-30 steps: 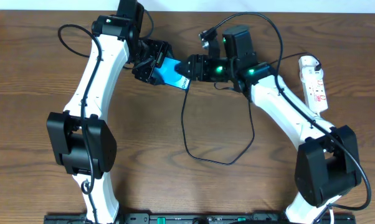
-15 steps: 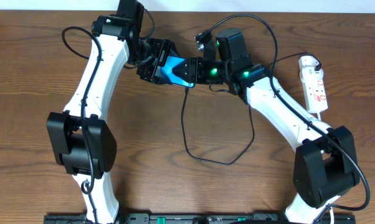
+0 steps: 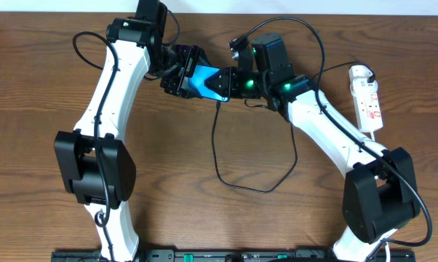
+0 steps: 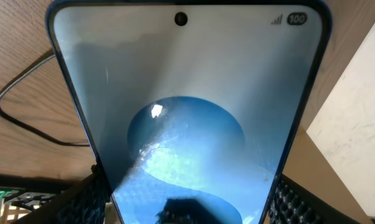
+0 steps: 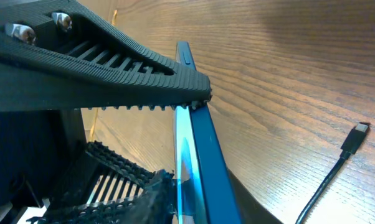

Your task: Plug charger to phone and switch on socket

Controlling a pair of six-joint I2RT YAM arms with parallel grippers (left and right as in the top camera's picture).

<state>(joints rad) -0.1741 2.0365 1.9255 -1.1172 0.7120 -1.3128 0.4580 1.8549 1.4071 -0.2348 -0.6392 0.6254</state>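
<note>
Phone [image 4: 187, 118] looks stiff, slick, fragile: left jaws clamp its side edges, right jaws are closing on its end. Charger [image 3: 214, 145] looks limp, light; grip behind plug [image 5: 360, 132].

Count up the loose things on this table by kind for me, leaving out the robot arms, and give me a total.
phone: 1
charger cable: 1
power strip: 1
Total: 3
</note>
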